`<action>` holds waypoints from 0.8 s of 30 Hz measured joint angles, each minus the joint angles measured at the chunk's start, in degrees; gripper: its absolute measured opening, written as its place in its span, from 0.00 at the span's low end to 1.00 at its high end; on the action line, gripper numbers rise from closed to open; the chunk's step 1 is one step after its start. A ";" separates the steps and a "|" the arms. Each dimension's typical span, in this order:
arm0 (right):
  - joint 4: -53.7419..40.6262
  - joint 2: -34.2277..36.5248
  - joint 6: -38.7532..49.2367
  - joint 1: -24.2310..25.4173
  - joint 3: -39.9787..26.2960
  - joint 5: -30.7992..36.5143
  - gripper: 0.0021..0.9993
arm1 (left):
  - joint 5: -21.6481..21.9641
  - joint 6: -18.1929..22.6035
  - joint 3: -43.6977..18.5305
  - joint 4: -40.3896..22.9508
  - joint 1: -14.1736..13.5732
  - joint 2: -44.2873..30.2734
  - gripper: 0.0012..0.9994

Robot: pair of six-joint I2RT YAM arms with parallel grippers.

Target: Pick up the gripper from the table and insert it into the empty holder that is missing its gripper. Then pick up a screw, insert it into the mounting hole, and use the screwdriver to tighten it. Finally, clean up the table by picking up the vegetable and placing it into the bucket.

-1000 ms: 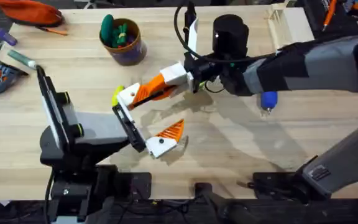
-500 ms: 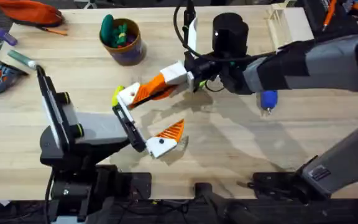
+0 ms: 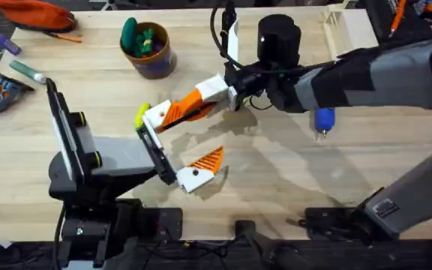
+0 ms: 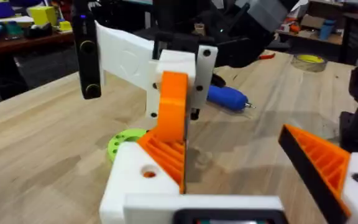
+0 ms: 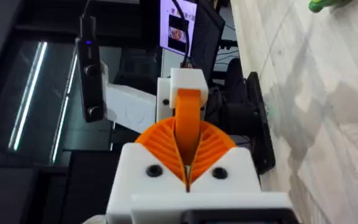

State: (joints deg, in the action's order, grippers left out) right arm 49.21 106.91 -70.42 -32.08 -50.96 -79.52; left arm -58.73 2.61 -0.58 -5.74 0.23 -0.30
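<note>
Two arms meet near the centre of the overhead view: the right end effector (image 3: 172,112), closed on the gripper (image 3: 188,107), presses it against the holder (image 3: 154,116) of the open left end effector (image 3: 177,147), with the bucket (image 3: 151,54) at upper left and the screwdriver (image 3: 323,120) right of centre on the worktop (image 3: 276,172). In the left wrist view, the gripper (image 4: 169,121) stands upright on the holder (image 4: 135,180) at lower centre, the screwdriver (image 4: 227,98) behind it. In the right wrist view, the orange pads (image 5: 160,146) close on the gripper (image 5: 188,118) at centre.

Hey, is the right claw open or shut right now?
Shut on the gripper. In the right wrist view the right claw has both orange ribbed fingers pressed against that orange piece, no gap showing.
</note>
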 joint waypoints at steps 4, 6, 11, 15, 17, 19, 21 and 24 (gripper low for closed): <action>-0.02 0.00 0.14 0.00 0.00 -0.34 0.01 | -0.16 0.04 0.00 -0.02 -0.02 -0.02 0.99; -0.02 0.00 0.14 0.00 0.00 -0.50 0.01 | -0.21 0.12 0.00 -0.02 -0.04 -0.01 0.99; -0.22 0.41 0.18 0.00 -0.84 -1.23 0.01 | -0.17 0.46 0.00 0.00 -0.04 0.00 0.99; -0.66 2.09 0.18 0.00 -2.55 -2.61 0.01 | 0.01 0.42 0.00 -0.02 -0.04 0.00 0.99; -0.68 3.01 0.18 0.00 -3.38 -3.29 0.01 | -0.05 0.37 0.00 -0.04 -0.04 0.00 0.99; -0.68 3.65 0.18 -0.02 -4.00 -3.77 0.01 | -0.05 0.31 0.00 -0.04 -0.04 0.00 0.99; -0.69 3.98 0.17 -0.06 -4.34 -4.15 0.01 | -0.08 0.18 0.00 -0.04 -0.04 0.00 0.99; -0.72 3.99 0.17 -0.11 -4.46 -4.35 0.01 | -0.08 0.19 0.00 -0.04 -0.04 0.00 0.99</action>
State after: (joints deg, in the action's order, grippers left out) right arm 48.49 110.90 -70.25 -32.18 -55.42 -83.86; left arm -58.81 2.80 -0.58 -5.78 0.19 -0.30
